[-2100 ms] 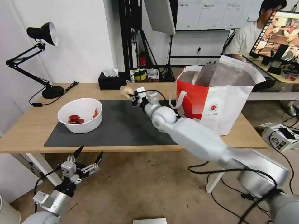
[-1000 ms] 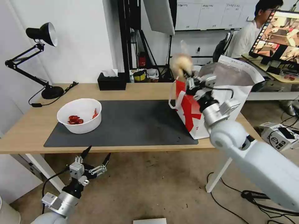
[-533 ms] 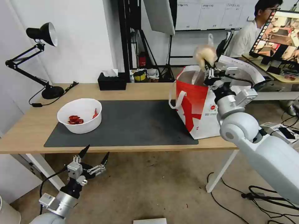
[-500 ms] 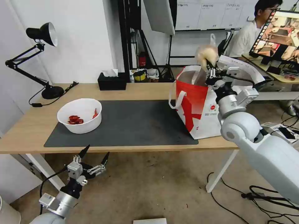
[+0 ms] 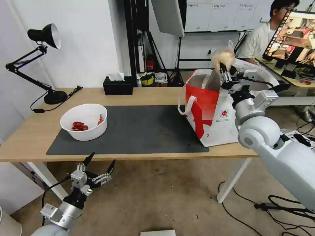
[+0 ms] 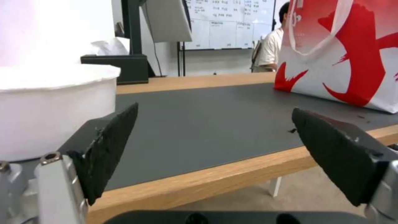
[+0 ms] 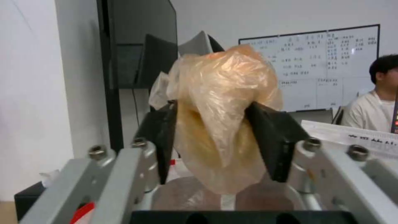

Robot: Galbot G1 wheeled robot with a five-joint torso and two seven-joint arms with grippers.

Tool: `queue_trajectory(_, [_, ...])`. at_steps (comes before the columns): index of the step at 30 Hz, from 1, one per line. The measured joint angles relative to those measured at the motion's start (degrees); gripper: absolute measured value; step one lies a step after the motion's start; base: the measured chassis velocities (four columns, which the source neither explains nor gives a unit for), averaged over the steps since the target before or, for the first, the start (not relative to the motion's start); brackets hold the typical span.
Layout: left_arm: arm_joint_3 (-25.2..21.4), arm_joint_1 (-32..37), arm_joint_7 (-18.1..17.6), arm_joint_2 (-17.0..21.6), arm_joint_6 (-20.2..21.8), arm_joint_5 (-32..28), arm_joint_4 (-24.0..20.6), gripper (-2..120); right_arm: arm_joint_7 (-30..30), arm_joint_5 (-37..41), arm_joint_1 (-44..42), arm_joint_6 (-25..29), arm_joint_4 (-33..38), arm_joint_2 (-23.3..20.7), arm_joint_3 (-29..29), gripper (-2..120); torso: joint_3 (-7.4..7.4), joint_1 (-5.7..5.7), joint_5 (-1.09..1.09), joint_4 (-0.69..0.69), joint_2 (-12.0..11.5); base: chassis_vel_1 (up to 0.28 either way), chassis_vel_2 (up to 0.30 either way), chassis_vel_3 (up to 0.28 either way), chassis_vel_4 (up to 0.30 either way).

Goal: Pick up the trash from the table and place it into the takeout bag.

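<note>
My right gripper (image 5: 224, 69) is opening around a beige lump wrapped in crinkled clear plastic (image 5: 222, 57), one piece of the trash, held in the air above the open mouth of the takeout bag (image 5: 213, 108). In the right wrist view the lump (image 7: 222, 124) is between both black pads. The bag stands on the right part of the table (image 5: 29, 137), white with a red side panel and foil lining. A white bowl with red scraps (image 5: 84, 121) sits on the left of the dark mat. My left gripper (image 5: 96, 166) hangs open below the table's front edge, its pads (image 6: 105, 149) spread wide.
A black desk lamp (image 5: 39, 59) stands at the table's back left, with a black tissue box (image 5: 117, 86) at the back middle. The dark grey mat (image 5: 141, 131) covers the table's centre. Cables lie on the floor at the right. A person sits at a monitor behind the bag.
My right arm has carried the lump from the middle of the table up and to the right, over the bag's opening. The left arm has barely moved.
</note>
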Motion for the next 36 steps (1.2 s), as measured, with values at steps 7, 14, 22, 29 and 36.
queue_trajectory(7, [-0.2,0.26,0.0,0.06,0.08,-0.04,-0.36,100,0.49,1.27,0.23,-0.69,0.14,-0.5,-0.08,78,0.0,0.0,0.0,0.0,0.0,0.0,0.0,0.0,0.0])
queue_trajectory(14, [-0.15,0.35,-0.01,-0.02,0.12,-0.03,-0.57,100,0.46,1.62,1.2,-1.27,0.08,-1.14,-0.65,99,0.0,0.0,0.0,0.0,0.0,0.0,0.0,0.0,0.0])
queue_trajectory(22, [-0.26,0.41,-0.04,-0.21,0.14,-0.01,-0.83,100,-0.68,2.0,0.25,-1.09,1.15,-1.2,-0.77,100,0.0,0.0,0.0,0.0,0.0,0.0,0.0,0.0,0.0])
queue_trajectory(29, [-1.7,1.4,-0.01,-1.45,0.05,0.05,-1.47,100,-6.06,4.04,-3.33,1.23,6.62,-2.08,-0.66,100,-0.01,0.0,-0.01,-0.01,0.0,0.0,0.0,0.0,0.0])
queue_trajectory(36, [-3.36,2.45,0.11,-2.57,-0.24,0.05,-2.52,100,-11.59,-2.37,-17.32,4.45,12.32,-0.44,2.4,100,-0.01,0.0,0.0,-0.01,0.0,0.0,0.0,0.0,0.0])
